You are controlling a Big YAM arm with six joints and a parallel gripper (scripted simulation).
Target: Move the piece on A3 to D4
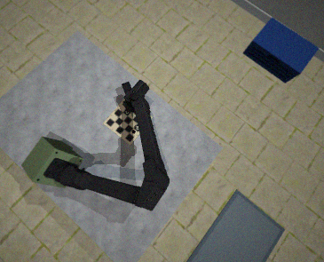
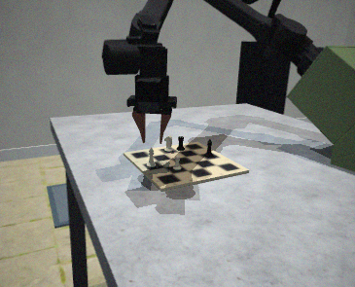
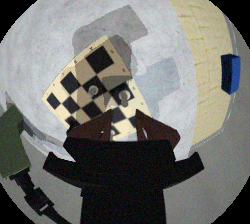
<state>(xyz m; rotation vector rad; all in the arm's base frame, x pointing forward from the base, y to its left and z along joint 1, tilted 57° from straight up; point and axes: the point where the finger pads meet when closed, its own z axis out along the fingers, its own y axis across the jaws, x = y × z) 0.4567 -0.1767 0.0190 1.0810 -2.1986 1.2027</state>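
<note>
- Exterior view: the chessboard (image 2: 186, 166) sits near the left edge of the grey table (image 2: 258, 223), with bare tabletop all round it.
- The gripper (image 2: 151, 137) hangs above the board's far-left corner, fingers partly apart and holding nothing; pieces stand just below it, though which one is on A3 I cannot tell.
- Yellow tiled floor (image 2: 15, 208) lies beyond.

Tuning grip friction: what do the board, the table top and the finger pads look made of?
Board: looks like pale matte wood with black squares, no glare. Table top: mottled grey, stone or concrete look, dull. Finger pads: reddish-brown, matte, maybe rubber; cannot tell for sure. The gripper hangs above the board, jaws apart, holding nothing.
</note>
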